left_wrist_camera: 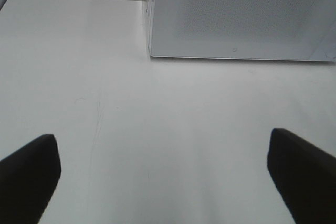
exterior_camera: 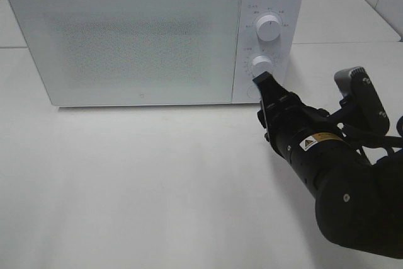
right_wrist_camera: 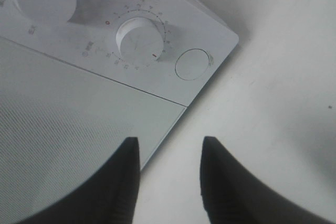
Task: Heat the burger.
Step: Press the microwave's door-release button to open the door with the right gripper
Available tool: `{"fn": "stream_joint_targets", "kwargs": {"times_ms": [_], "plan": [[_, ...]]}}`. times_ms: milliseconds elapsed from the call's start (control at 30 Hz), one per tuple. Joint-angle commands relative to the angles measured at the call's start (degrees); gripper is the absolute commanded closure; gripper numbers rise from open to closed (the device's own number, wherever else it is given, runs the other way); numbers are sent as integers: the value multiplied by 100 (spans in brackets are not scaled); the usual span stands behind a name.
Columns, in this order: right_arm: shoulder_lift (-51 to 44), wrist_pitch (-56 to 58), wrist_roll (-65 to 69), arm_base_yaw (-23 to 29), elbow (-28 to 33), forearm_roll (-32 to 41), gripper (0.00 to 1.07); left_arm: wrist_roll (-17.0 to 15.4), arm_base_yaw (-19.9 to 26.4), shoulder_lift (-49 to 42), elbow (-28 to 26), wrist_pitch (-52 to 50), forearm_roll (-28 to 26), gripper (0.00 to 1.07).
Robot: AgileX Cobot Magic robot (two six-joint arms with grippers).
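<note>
Being out of sight in all three views, the burger cannot be placed; whether it lies behind the shut door cannot be told. Item: microwave (exterior_camera: 138,36), white, set in the upper left and centre of the high frame, its frosted door (exterior_camera: 126,42) closed flat. Item: control panel at the right end of the oven, upper centre-right of the frame, fitted with an upper knob (exterior_camera: 269,28), a lower knob (exterior_camera: 262,63) ringed with printed marks, and a round button (right_wrist_camera: 191,64) beside the lower knob at the panel's corner. Item: right gripper (exterior_camera: 261,81), black, shown at centre-right of the high frame with its tip just below the lower knob; in the right wrist view its fingers (right_wrist_camera: 123,182) are held at a narrow gap with nothing between them, and both knob and button are seen clear ahead of the tips. Item: left gripper (left_wrist_camera: 163,140), recorded in the left wrist view only, its jaws spread wide over bare surface, nothing gripped, the oven's door facing it. Item: table (exterior_camera: 126,181), white, carrying the oven.
</note>
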Motion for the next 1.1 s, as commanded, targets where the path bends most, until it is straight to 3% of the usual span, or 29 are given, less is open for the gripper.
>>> {"fn": "stream_joint_targets", "kwargs": {"times_ms": [33,200,433,767,1100], "plan": [[-11,-6,865,17,-34,0,78,-17,0,-115,11,-57,-46,6],[-11,166,2045,17,-34,0,92,361,0,-115,11,29,372,6],[-11,401,2441,17,-34,0,107,298,0,-115,11,17,115,6],[-11,407,2441,6,-34,6,107,315,0,-115,11,11,-23,6],[-11,647,2504,-533,-172,-430,107,327,0,-115,11,17,160,6]]}}
